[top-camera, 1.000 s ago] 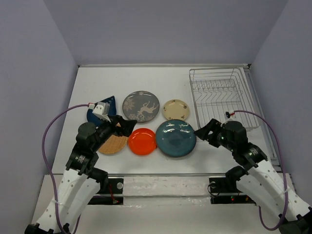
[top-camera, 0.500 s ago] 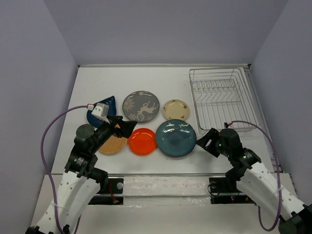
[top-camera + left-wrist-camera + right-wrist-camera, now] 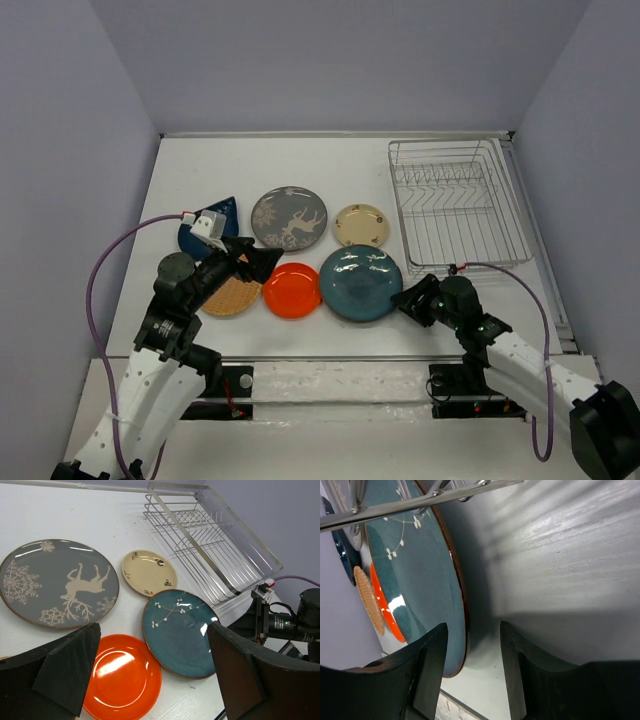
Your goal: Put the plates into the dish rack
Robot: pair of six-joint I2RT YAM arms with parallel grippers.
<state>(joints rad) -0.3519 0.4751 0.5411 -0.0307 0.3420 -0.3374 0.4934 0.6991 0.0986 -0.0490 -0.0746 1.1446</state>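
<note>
6 plates (image 3: 289, 218): flat on table (image 3: 200, 170), left of dish rack (image 3: 401, 215).
Right gripper (image 3: 404, 297): jaws half open at teal plate (image 3: 360, 283) right rim, nothing clamped.
Left gripper (image 3: 258, 262): jaws fully spread, empty, beside orange plate (image 3: 292, 290).

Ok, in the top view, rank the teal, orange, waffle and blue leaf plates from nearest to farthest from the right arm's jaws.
1. teal plate: immediately left of the jaws, its rim right at them.
2. orange plate: next plate to the left, same row.
3. waffle plate: farther left in that row.
4. blue leaf plate: far left, in the back row.
</note>
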